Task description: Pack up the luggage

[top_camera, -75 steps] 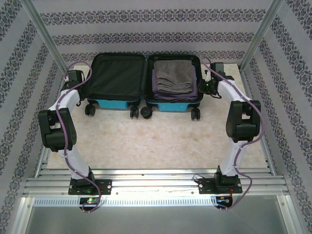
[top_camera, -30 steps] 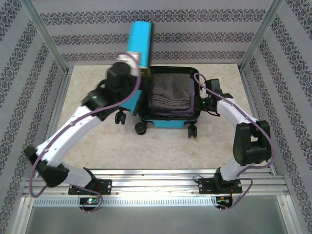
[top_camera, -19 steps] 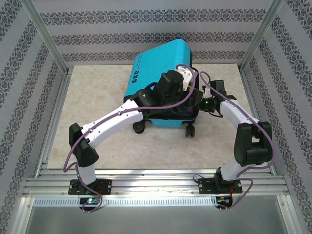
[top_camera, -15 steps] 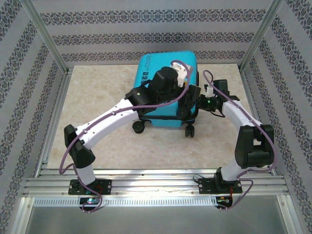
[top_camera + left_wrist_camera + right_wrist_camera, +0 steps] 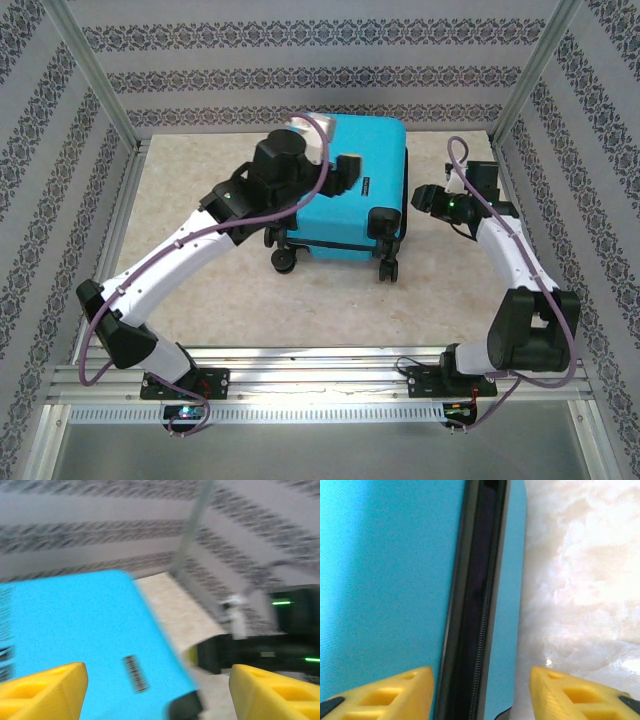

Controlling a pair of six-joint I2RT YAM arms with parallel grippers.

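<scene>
Luggage [image 5: 380, 165] closed, lying flat, long axis near-far, wheels [image 5: 285, 262] toward near side. It sits under left gripper [image 5: 157, 692], jaws wide apart, empty. Right gripper [image 5: 482, 687] just right of zipper seam [image 5: 477, 605], jaws parted, holding nothing.

The suitcase [image 5: 375, 160] has a hard turquoise plastic shell, matt and finely grained up close. Along its edge runs a black zipper band [image 5: 477, 595] of woven cloth with fine teeth. Its wheels [image 5: 284, 263] are black plastic with a dull sheen. The bench [image 5: 200, 270] looks like pale marbled stone or laminate, smooth and glossy, catching bright glare. The left gripper [image 5: 156, 692] and right gripper [image 5: 480, 692] have jaws of matt yellow plastic. The arm links [image 5: 180, 262] are smooth white plastic, the joints matt black. The cables [image 5: 95, 345] wear a smooth purple sheath. The frame posts [image 5: 90, 75] are brushed metal. The patterned walls [image 5: 300, 40] are matt.
</scene>
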